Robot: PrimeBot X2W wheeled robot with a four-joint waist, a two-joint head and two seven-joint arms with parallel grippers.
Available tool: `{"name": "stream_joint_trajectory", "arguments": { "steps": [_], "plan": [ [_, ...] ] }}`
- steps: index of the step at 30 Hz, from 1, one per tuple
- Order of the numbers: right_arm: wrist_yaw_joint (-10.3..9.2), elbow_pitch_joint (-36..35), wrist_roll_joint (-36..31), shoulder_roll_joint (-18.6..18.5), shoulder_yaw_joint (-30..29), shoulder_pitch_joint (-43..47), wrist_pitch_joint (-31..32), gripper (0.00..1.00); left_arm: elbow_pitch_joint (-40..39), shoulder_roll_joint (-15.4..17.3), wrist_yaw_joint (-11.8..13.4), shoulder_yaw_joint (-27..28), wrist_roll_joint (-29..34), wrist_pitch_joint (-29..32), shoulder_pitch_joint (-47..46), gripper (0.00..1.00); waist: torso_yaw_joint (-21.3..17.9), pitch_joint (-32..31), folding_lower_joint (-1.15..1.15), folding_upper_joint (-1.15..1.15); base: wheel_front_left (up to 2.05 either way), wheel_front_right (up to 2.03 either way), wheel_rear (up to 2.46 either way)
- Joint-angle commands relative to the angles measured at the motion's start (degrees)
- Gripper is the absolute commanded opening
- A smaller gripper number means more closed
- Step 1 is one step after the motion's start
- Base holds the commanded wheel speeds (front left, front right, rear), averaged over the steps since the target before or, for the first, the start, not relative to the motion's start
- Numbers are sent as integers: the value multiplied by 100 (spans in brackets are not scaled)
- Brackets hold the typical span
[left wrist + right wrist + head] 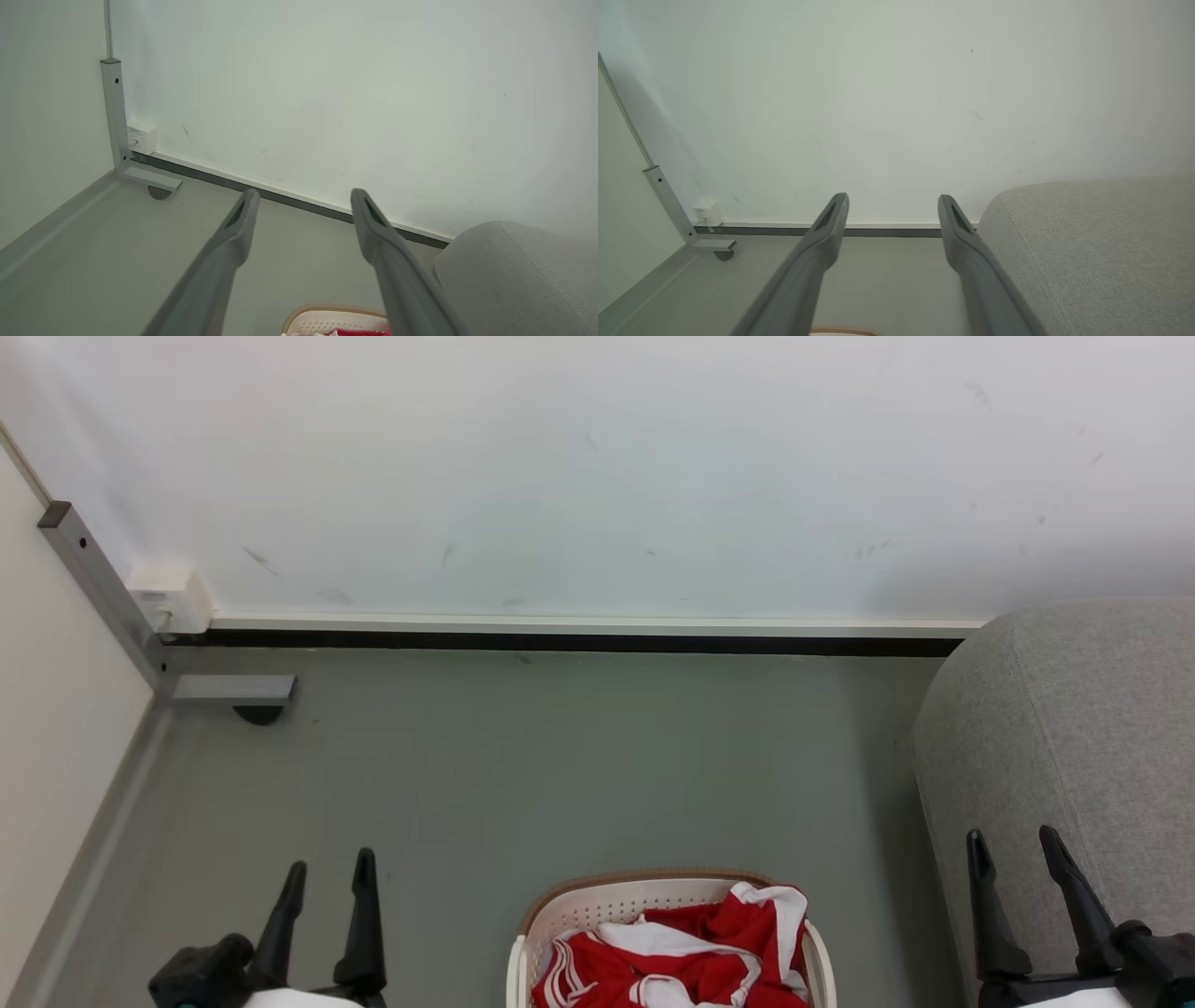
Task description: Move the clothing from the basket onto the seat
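Clothing [672, 957] sits bunched in the basket [597, 896] on the floor [560, 756], low between the left gripper [330, 861] and right gripper [1012, 833], both spread wide and empty, and the pile humps toward the seat [1074, 728] side, so I'd guess the right one's handier.

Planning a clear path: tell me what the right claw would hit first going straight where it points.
Likely the white wall just above the baseboard; the way there looks free. The seat runs close beside the right claw, though depth is unclear.
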Motion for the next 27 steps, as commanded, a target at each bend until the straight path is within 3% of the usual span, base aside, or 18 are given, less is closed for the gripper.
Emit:
{"name": "stream_joint_trajectory", "arguments": {
  "steps": [1,19,27],
  "plan": [
    [-9,3,-140,-34,-15,32,-55,100,-23,49,22,20,150,-47,41,100,0,1,0,0,0,0,0],
    [-11,165,-802,-17,-218,136,-253,100,29,55,40,146,932,-241,118,100,-21,51,0,0,0,0,0],
    [-12,193,-783,13,-335,121,-330,100,80,58,37,155,1202,-320,166,100,-36,71,0,0,0,0,0]
  ]
}}
